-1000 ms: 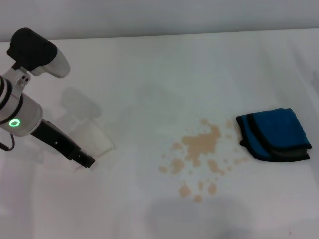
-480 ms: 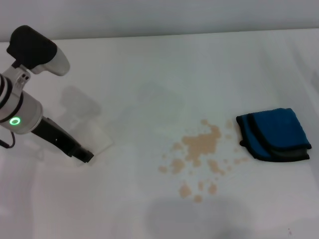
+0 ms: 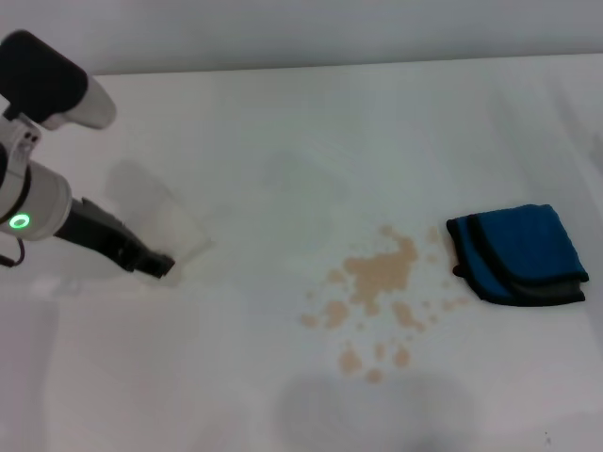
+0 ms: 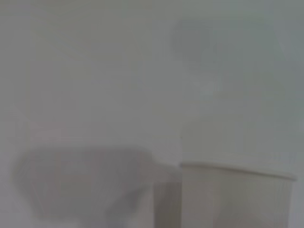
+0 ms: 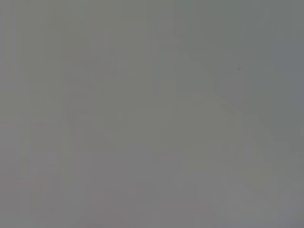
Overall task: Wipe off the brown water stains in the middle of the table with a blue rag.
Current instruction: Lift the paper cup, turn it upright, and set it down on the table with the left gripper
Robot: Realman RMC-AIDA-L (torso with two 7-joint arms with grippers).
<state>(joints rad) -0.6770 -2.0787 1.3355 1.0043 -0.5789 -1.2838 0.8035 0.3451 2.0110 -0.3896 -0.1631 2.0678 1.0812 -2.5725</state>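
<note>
Head view: taken from above, facing forward and down over the broad, plain white, smooth table [image 3: 283, 122], far enough off to take in nearly the whole top, from the left arm's black pincer [image 3: 155, 265] at the left edge to the small bright blue, dark-edged cloth [image 3: 516, 254] at the right, with the light tan-brown blotches [image 3: 377, 287] between them.

Left wrist view: set low and close, facing steeply down at the same white table [image 4: 95, 71]; a white paper cup [image 4: 235, 194] lies on its side near the lens. The tabletop is the part shared with the head view.

Right wrist view: shows only a plain grey field; its facing cannot be told.
</note>
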